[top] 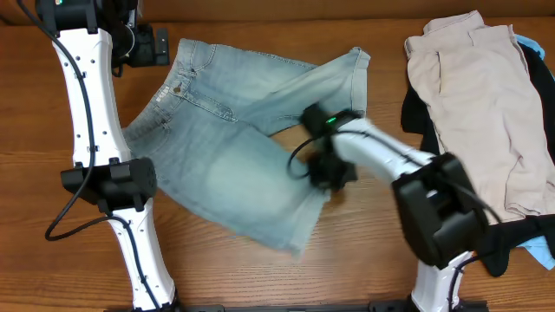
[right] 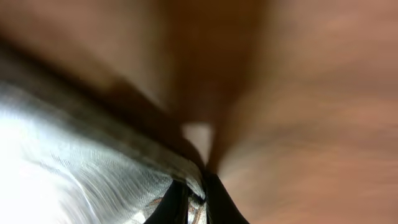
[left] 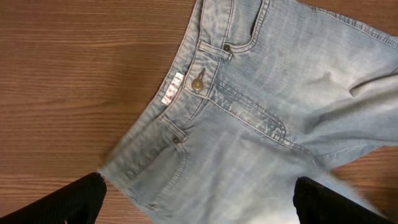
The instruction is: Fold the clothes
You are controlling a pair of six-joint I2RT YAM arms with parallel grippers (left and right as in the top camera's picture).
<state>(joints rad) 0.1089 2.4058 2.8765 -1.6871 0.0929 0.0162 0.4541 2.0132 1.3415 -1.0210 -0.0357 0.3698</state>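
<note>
Wood table (top: 225,282); denim shorts (top: 217,147) spread.
My right gripper (top: 332,176) stoops low, pinching them; left gripper (left: 199,199) gapes; right wrist view blurred.

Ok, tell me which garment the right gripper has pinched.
The light-blue denim shorts spread mid-table; the right gripper grips their leg hem. The beige, black and bright-blue garments lie piled apart.

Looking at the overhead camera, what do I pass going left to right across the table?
left gripper → denim shorts → right gripper, at the shorts' leg hem → beige garment
</note>
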